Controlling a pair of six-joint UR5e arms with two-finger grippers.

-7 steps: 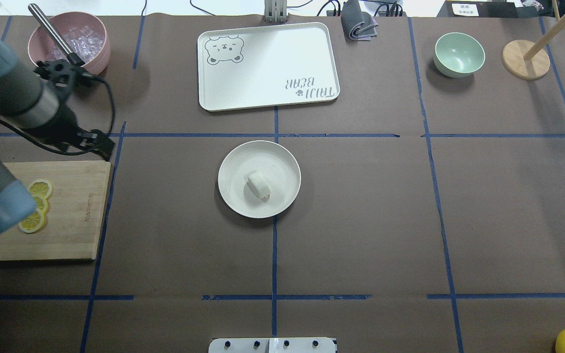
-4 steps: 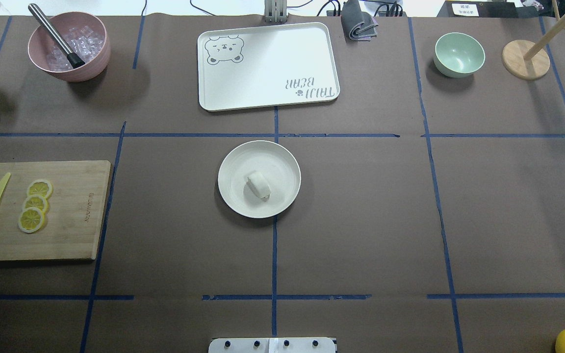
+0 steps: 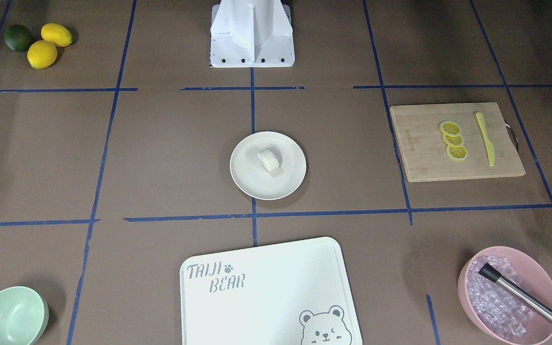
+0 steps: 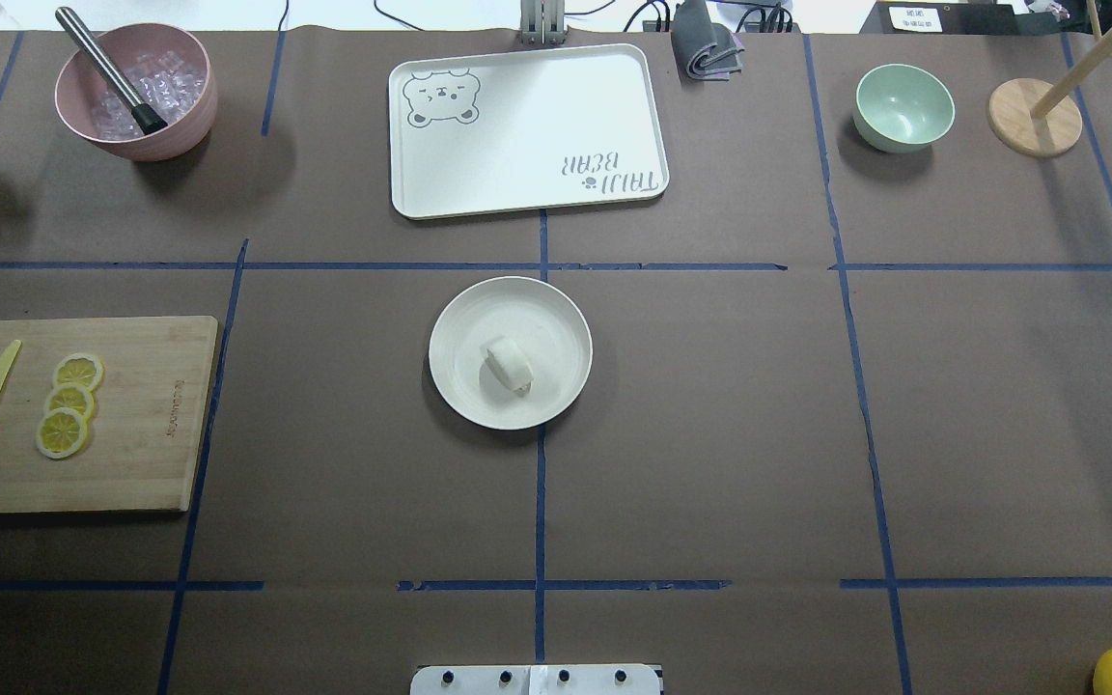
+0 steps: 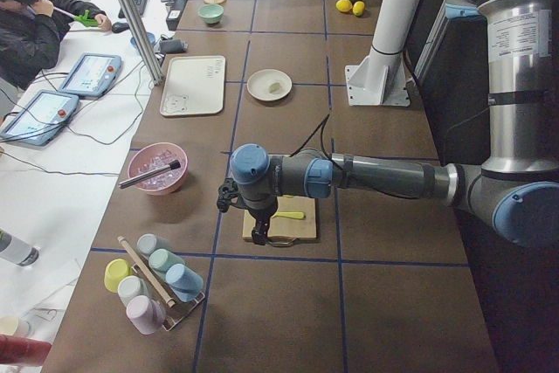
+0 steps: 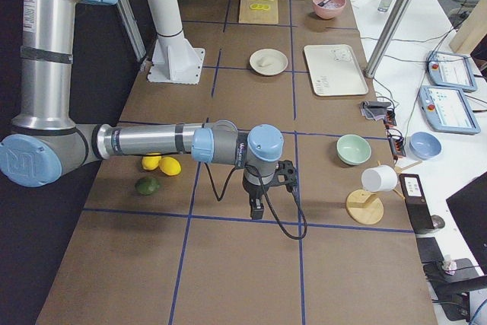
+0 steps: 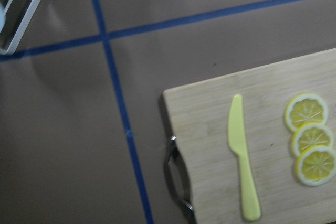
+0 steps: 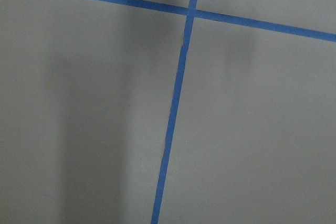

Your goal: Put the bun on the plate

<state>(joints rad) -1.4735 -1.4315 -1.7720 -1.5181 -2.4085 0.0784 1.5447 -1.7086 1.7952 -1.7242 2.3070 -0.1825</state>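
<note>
so the bun (image 4: 508,364) is already sitting on the plate (image 4: 558,326) mid-desk, between the left pincer (image 5: 259,235) and right pincer (image 6: 257,211), well apart from both, neither clearly nearer, and I can't tell if they're wide or narrow

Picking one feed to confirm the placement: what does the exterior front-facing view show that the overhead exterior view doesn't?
Only the front-facing view shows the dark green lime and both yellow lemons; the overhead view catches just one. Only the overhead view shows the folded grey cloth and the round wooden stand base. Both show the small white bun lying on the round cream-white plate, the white rectangular bear-print tray, the mint green bowl, the pink bowl of ice and the wooden cutting board with lemon slices.
</note>
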